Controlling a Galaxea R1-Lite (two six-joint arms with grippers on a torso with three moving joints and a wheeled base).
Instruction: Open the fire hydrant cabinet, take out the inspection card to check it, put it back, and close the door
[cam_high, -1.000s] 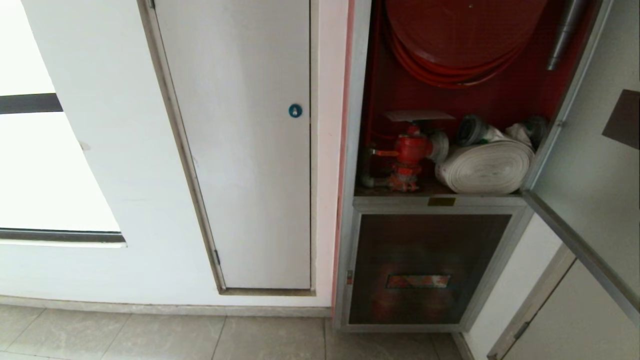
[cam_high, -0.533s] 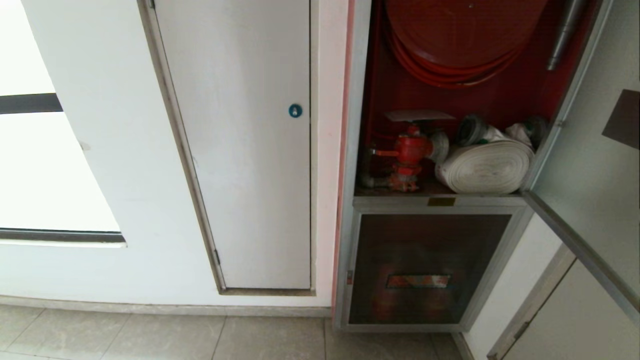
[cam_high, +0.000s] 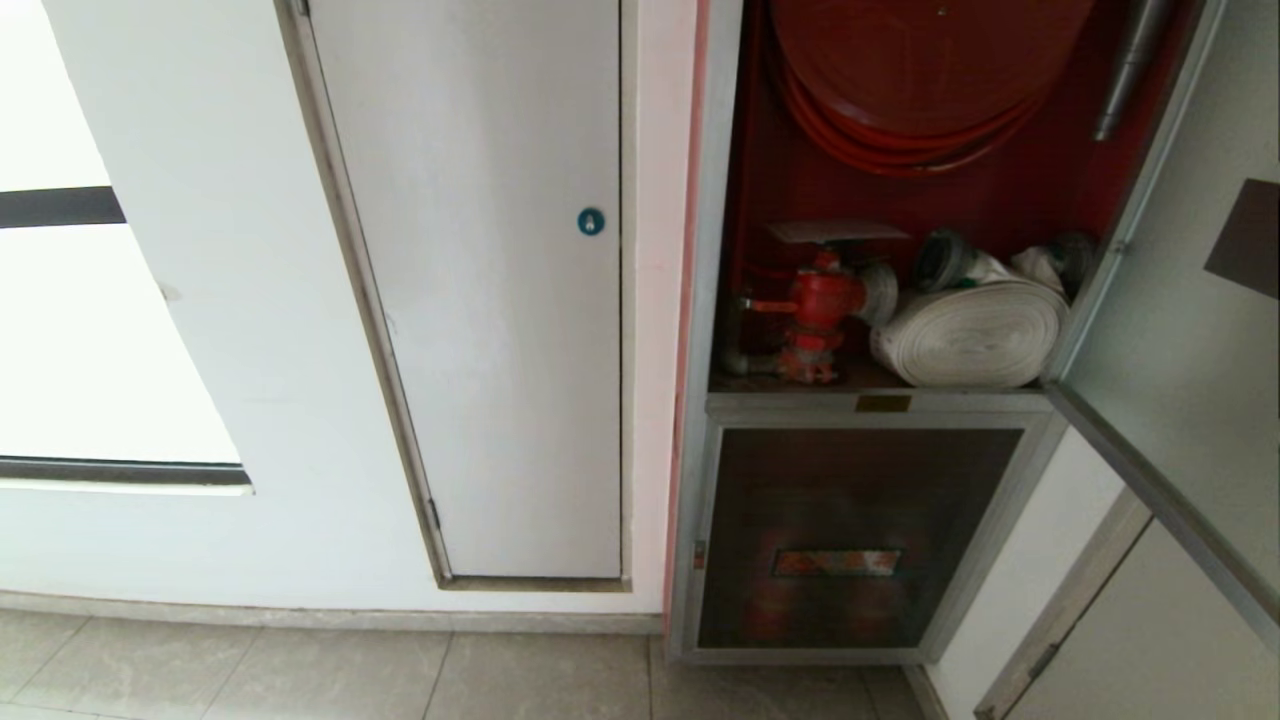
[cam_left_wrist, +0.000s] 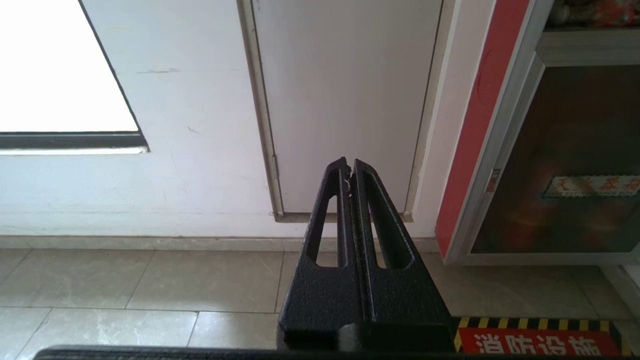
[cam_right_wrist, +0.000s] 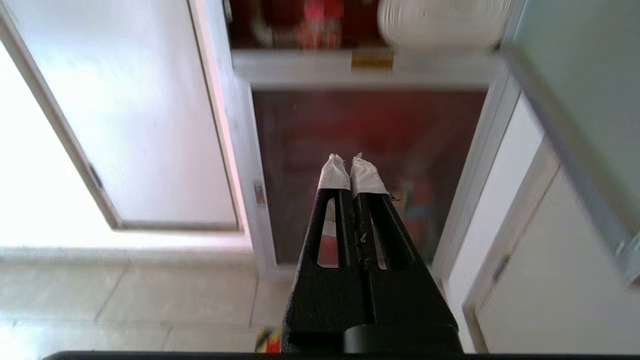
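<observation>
The fire hydrant cabinet (cam_high: 712, 300) stands open at the right of the head view. Its door (cam_high: 1180, 330) is swung out toward me on the right side. Inside, a red valve (cam_high: 822, 300) carries a pale flat sheet, the inspection card (cam_high: 838, 231); its print cannot be made out. Neither arm shows in the head view. My left gripper (cam_left_wrist: 349, 167) is shut and empty, low over the floor, facing the white wall. My right gripper (cam_right_wrist: 349, 160), with white-taped tips, is shut and empty. It faces the cabinet's lower dark panel (cam_right_wrist: 370, 150), with the door (cam_right_wrist: 575, 100) beside it.
A rolled white hose (cam_high: 970, 335) lies beside the valve under a red hose reel (cam_high: 920, 80). A plain white door with a blue round lock (cam_high: 590, 221) and a bright window (cam_high: 60, 330) are to the left. A hazard-striped red floor sign (cam_left_wrist: 540, 340) lies near the cabinet.
</observation>
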